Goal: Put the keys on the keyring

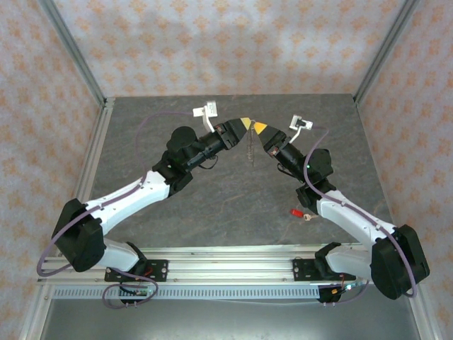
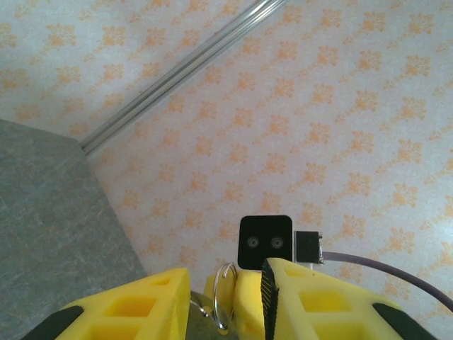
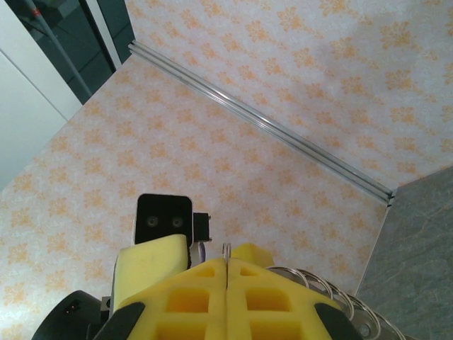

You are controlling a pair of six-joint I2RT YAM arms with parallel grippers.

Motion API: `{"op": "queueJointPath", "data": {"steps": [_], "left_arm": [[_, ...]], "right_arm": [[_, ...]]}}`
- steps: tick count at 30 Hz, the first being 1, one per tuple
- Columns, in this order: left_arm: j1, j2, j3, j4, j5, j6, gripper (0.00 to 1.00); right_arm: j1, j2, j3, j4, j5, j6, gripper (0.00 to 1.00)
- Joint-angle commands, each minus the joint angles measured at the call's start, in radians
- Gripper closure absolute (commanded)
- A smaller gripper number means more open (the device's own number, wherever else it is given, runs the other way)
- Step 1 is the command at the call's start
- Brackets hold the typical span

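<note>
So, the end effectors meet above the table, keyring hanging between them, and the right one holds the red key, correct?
Not quite: the top view shows the red key lying on the table beside the right arm. The left end effector and right end effector do meet, keyring hanging between them.

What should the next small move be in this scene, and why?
Probably the left gripper should close on the keyring. The right gripper is shut on the ring, while the left fingers stand apart around it. The red key lies untouched on the table beside the right arm, so that arm likely needs freeing to fetch it.
</note>
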Motion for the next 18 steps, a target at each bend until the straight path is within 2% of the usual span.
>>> {"op": "queueJointPath", "data": {"steps": [1,15,18], "left_arm": [[-0.013,0.018,0.039,0.044,0.023,0.003,0.69],[-0.022,0.027,0.041,0.042,0.013,0.01,0.78],[-0.022,0.022,0.038,0.038,-0.002,0.01,0.83]], "right_arm": [[0.007,-0.006,-0.004,0.075,-0.019,0.002,1.0],[0.007,-0.007,-0.01,0.066,-0.015,-0.002,1.0],[0.007,-0.008,-0.013,0.063,-0.012,-0.004,1.0]]}}
